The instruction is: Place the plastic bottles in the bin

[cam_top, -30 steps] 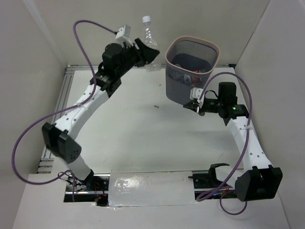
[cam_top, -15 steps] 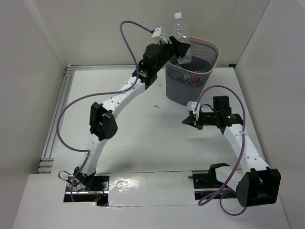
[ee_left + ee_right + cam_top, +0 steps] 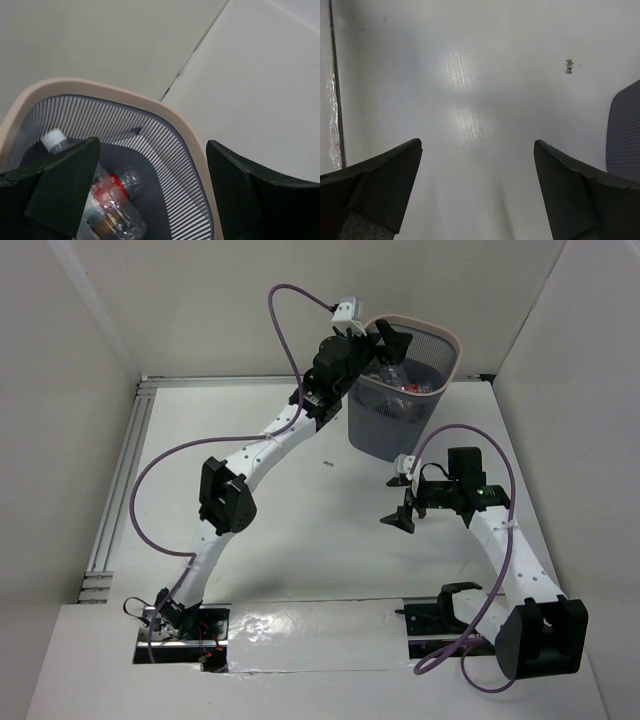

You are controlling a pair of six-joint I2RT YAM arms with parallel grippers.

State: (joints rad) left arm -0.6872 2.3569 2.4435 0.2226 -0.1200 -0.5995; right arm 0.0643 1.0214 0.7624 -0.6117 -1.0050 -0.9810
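Note:
The bin [image 3: 385, 425], dark mesh with a pale beige rim [image 3: 186, 131], stands at the back of the table. Several plastic bottles [image 3: 402, 382] lie inside it. The left wrist view shows one with a red label [image 3: 107, 200] and another's white cap [image 3: 53, 140]. My left gripper [image 3: 385, 350] hangs open over the bin's left rim, with nothing between its jaws [image 3: 152, 145]. My right gripper [image 3: 398, 500] is open and empty above bare table in front of the bin [image 3: 477, 145], whose wall [image 3: 626, 131] shows at the right edge of that view.
White walls close in the table on three sides. An aluminium rail [image 3: 120, 480] runs along the left edge. A small dark speck [image 3: 328, 464] lies on the table left of the bin. Silver tape [image 3: 300, 625] covers the near edge between the arm bases.
My left arm carried a clear bottle rightward over the bin, opened, and the bottle is now down inside. My right gripper went from shut to open and drifted slightly nearer.

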